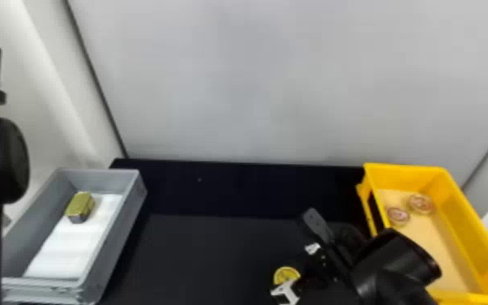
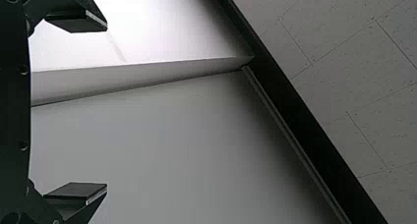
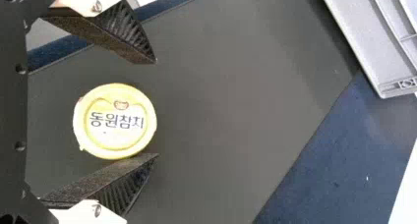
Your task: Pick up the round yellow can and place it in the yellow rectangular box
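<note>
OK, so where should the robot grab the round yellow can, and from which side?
Probably by opposite sides of its round wall, from above. The can lies flat on the dark tabletop, its printed face up, giving flat fingers nothing to pinch there. The right gripper is open around it, one finger much nearer, so centering first may help.

Yellow colours the can (image 3: 115,141) and the box (image 1: 405,175). The bin (image 1: 120,227) is plain grey, its liner (image 1: 67,251) white, the table (image 1: 215,251) dark.

Grey bin (image 1: 114,243), greenish block (image 1: 80,206), wall (image 1: 255,81)
</note>
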Controlling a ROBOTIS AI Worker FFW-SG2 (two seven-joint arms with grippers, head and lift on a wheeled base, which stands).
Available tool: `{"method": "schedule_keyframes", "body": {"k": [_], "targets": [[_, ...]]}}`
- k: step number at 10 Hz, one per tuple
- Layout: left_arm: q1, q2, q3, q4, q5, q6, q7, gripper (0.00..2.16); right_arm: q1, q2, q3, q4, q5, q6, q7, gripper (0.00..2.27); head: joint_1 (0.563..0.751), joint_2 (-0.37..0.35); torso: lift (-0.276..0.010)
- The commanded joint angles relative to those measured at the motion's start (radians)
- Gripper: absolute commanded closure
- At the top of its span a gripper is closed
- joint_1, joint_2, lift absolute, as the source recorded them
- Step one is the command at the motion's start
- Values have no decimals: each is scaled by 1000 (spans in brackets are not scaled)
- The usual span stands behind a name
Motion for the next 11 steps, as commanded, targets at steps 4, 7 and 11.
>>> {"method": "schedule_keyframes", "body": {"k": [4, 7, 11], "targets": [[-5, 0, -7, 0, 0, 4, 0, 127, -48, -12, -28, -2, 16, -34, -12, 117, 663, 54, -10], [-6, -1, -10, 0, 0, 5, 0, 127, -64, -10, -31, -4, 12, -43, -19, 117, 663, 54, -10], [-2, 5, -4, -5, 0, 7, -2, 127, -61, -21, 1, -62, 4, 34, 15, 113, 663, 54, -10]]}}
